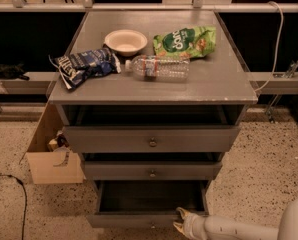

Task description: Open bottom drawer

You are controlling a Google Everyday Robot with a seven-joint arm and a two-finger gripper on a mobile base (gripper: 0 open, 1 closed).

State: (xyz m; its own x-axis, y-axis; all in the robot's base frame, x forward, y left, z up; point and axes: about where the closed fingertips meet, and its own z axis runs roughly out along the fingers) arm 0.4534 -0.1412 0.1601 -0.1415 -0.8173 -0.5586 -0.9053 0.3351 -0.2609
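Standing pulled out at the foot of the grey cabinet point(239, 114), the bottom drawer point(129, 219) shows its dark grey inside from above, and only the bare floor of it can be seen. Above it the middle drawer point(119, 171) and the top drawer point(109, 140) each carry a small round knob at centre, and each sits a little forward with a dark gap behind its front.

On the tabletop point(214, 81) a pale bowl point(125, 40) stands upright, showing only its own pale inside. A green snack bag point(185, 41) lies to its right, a blue chip bag point(84, 65) to its left, and a clear plastic water bottle point(159, 67) lies on its side in front of the bowl.

An open cardboard box point(51, 166) sits on the speckled floor beside the cabinet; small things lie in it, too dim to name.

A white arm point(234, 228) reaches in low from the lower right corner, roughly level. Its end effector point(180, 221) is at the right end of the bottom drawer's front; whether it is spread or pressed together I cannot tell.
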